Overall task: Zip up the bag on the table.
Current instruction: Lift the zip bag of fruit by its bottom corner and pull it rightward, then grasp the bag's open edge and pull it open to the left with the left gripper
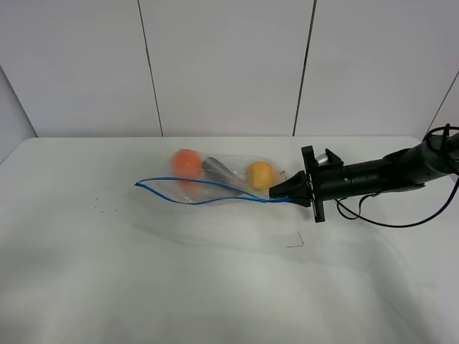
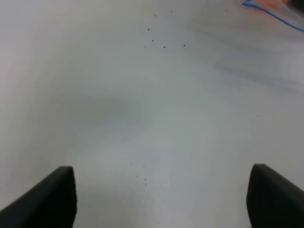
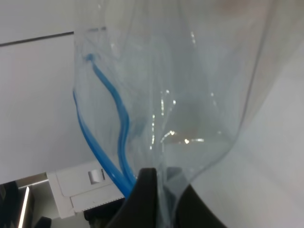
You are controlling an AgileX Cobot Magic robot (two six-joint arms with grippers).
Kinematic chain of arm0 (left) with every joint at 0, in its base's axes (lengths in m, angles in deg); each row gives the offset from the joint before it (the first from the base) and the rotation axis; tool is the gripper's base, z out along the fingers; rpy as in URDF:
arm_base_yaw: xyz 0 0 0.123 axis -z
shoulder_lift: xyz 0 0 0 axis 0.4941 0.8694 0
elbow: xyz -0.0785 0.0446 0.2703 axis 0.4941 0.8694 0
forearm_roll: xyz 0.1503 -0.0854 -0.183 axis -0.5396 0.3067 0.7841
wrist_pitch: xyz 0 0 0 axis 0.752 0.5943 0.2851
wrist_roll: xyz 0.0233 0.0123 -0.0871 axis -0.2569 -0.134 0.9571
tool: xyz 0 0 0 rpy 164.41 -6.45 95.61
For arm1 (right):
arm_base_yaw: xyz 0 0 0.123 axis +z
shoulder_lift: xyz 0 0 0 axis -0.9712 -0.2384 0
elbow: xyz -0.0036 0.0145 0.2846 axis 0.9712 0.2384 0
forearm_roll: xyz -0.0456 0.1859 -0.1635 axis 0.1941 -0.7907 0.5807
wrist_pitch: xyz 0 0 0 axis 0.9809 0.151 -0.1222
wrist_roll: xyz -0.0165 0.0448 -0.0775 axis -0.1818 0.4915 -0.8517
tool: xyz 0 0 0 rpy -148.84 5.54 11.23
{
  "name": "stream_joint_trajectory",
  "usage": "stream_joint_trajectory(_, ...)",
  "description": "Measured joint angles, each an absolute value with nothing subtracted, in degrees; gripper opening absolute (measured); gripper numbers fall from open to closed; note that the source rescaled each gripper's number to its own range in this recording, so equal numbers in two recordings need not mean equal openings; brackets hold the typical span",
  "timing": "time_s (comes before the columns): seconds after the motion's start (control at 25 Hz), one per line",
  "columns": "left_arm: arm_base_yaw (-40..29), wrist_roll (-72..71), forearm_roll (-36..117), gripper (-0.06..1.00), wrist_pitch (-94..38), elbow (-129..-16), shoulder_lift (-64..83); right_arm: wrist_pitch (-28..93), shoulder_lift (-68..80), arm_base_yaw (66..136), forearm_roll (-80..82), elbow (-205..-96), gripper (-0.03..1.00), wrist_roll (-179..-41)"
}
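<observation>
Blue zipper strip (image 1: 193, 203) of the bag (image 1: 229, 172), lying on the table (image 1: 215, 287), is pinched at one end by the right gripper (image 1: 276, 192), the left gripper (image 2: 161, 199) being spread apart; a steady slide along the gaping strip is judged needed next

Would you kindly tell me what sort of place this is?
Likely a robotics lab test bench: a bare white table, plain white wall panels behind it, and a black right arm whose jaws pinch a clear zip bag of produce.
</observation>
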State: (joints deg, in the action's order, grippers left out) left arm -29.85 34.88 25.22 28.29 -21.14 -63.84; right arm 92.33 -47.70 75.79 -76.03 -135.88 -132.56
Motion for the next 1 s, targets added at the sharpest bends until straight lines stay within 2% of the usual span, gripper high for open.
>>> stream_joint_trajectory(1.0,-29.9,34.9,25.2,1.0,28.3,-21.1,-63.8,92.3,-47.3,78.0,-80.9,-135.9,0.0,-130.9)
